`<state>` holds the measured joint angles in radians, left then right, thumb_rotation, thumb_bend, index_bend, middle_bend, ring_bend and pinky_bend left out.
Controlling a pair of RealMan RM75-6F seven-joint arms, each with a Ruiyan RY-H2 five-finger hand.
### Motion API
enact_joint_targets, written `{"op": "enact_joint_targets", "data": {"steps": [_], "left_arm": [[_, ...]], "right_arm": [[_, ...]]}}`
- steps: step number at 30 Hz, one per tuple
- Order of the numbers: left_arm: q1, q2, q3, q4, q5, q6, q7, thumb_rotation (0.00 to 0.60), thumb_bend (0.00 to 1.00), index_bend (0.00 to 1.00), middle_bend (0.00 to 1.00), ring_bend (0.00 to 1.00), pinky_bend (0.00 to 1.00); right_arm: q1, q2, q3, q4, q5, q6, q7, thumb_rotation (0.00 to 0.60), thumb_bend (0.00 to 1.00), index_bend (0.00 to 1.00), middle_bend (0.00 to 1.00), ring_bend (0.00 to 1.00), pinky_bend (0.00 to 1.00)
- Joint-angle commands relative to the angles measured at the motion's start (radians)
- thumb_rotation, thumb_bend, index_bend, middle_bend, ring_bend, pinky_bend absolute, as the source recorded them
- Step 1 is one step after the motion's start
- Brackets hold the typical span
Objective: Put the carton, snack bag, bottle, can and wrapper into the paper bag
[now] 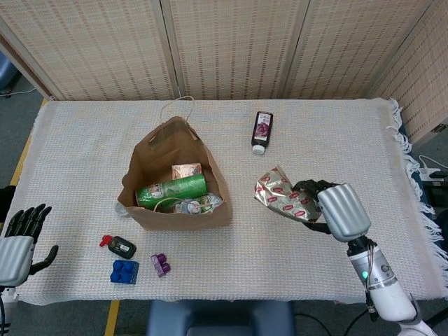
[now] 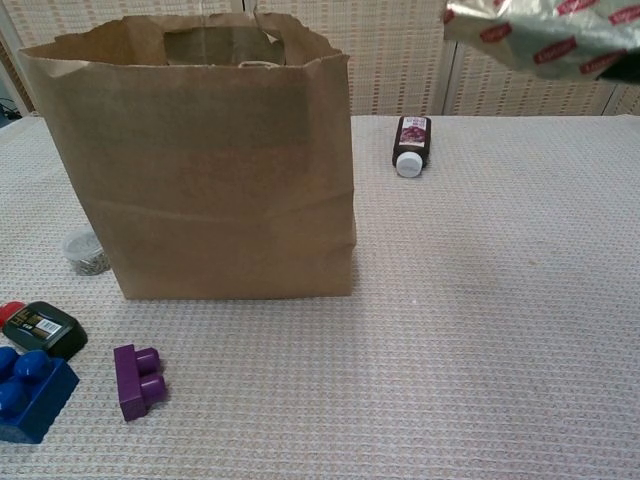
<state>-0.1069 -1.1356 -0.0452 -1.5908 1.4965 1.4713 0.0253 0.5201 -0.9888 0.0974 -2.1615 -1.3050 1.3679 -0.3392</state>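
My right hand grips a crumpled silver and red snack bag, held high above the table to the right of the brown paper bag. In the chest view only the snack bag shows, at the top right. The paper bag stands open, with a green can, a small carton and a wrapper inside. A dark bottle lies on the table behind; the bottle has a white cap. My left hand hangs open off the table's left front corner.
Left of the paper bag's front lie a black and red item, a blue brick, a purple brick and a small clear jar. Woven screens stand behind the table.
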Motion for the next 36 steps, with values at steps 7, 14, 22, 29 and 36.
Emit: {"op": "enact_joint_targets", "data": {"steps": [7, 14, 22, 29, 36], "left_arm": [[-0.005, 0.002, -0.002, -0.001, -0.003, -0.007, -0.011, 0.600, 0.37, 0.00, 0.00, 0.00, 0.00], [0.000, 0.000, 0.000, 0.004, 0.006, 0.005, -0.038, 0.600, 0.37, 0.00, 0.00, 0.00, 0.00], [0.001, 0.003, 0.003, 0.016, 0.010, 0.005, -0.065, 0.600, 0.37, 0.00, 0.00, 0.00, 0.00], [0.002, 0.006, 0.005, 0.020, 0.013, 0.005, -0.085, 0.600, 0.37, 0.01, 0.00, 0.00, 0.00], [0.002, 0.005, 0.006, 0.021, 0.014, 0.007, -0.080, 0.600, 0.37, 0.01, 0.00, 0.00, 0.00]], "right_arm": [[0.210, -0.157, 0.299, 0.016, 0.399, 0.059, -0.229, 0.600, 0.24, 0.58, 0.50, 0.50, 0.67], [0.411, -0.422, 0.407, 0.142, 0.541, 0.171, -0.410, 0.600, 0.23, 0.58, 0.50, 0.50, 0.67], [0.618, -0.692, 0.467, 0.381, 0.625, 0.191, -0.526, 0.600, 0.23, 0.57, 0.50, 0.50, 0.67], [0.722, -0.839, 0.504, 0.531, 0.643, 0.169, -0.522, 0.600, 0.23, 0.57, 0.50, 0.50, 0.67], [0.761, -0.896, 0.505, 0.601, 0.606, 0.146, -0.499, 0.600, 0.23, 0.55, 0.50, 0.48, 0.67]]}}
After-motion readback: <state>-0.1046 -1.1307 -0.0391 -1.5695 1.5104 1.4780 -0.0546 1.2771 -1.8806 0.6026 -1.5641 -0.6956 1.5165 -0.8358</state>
